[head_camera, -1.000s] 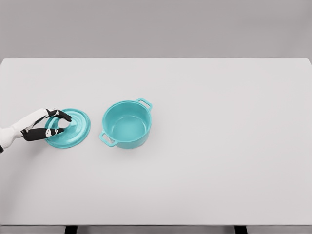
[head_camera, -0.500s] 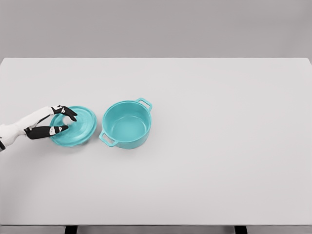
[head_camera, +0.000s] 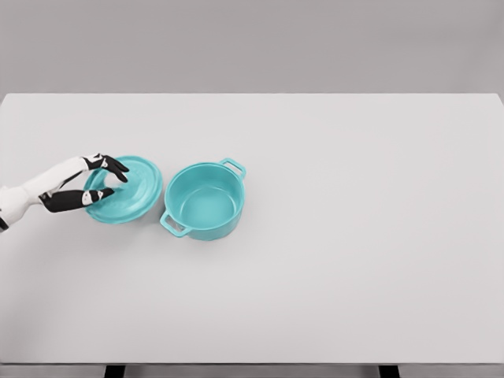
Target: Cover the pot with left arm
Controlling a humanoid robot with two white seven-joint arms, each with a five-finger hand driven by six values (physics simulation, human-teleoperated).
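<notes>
A bare simulated test space is being shown, not a furnished room. A plain white table (head_camera: 331, 260) is being rendered against a flat, featureless grey backdrop (head_camera: 252, 43).

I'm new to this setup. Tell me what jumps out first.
Two teal pieces stand out on the white table: an open pot left of the middle, and its lid just to the pot's left. The left hand grips the lid's centre, coming in from the left edge.
</notes>
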